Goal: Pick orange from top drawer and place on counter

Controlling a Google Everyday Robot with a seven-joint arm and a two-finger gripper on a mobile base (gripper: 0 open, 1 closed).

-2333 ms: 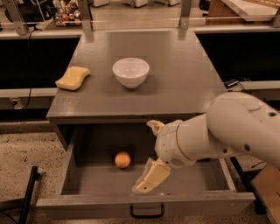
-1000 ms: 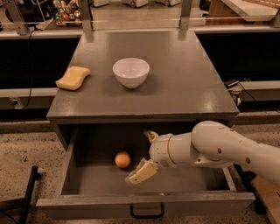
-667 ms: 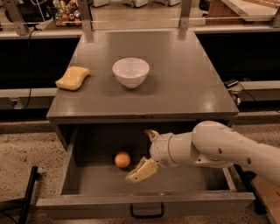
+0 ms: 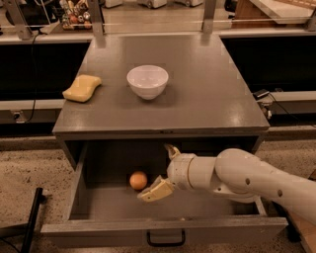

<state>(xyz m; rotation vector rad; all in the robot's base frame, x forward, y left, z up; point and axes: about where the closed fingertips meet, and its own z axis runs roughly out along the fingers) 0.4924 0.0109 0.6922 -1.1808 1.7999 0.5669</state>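
Note:
The orange lies on the floor of the open top drawer, left of centre. The drawer's grey front panel with its black handle is pulled out toward me. My gripper is inside the drawer, just right of the orange, with its two cream fingers spread open; the lower finger's tip is close beside the orange and nothing is held. The white arm reaches in from the right. The grey counter is above the drawer.
A white bowl stands mid-counter and a yellow sponge lies at its left edge. Two metal posts rise at the counter's back. A black bar stands on the speckled floor at left.
The arm has dropped lower into the drawer and moved left, bringing the open gripper close to the orange. The orange has not moved.

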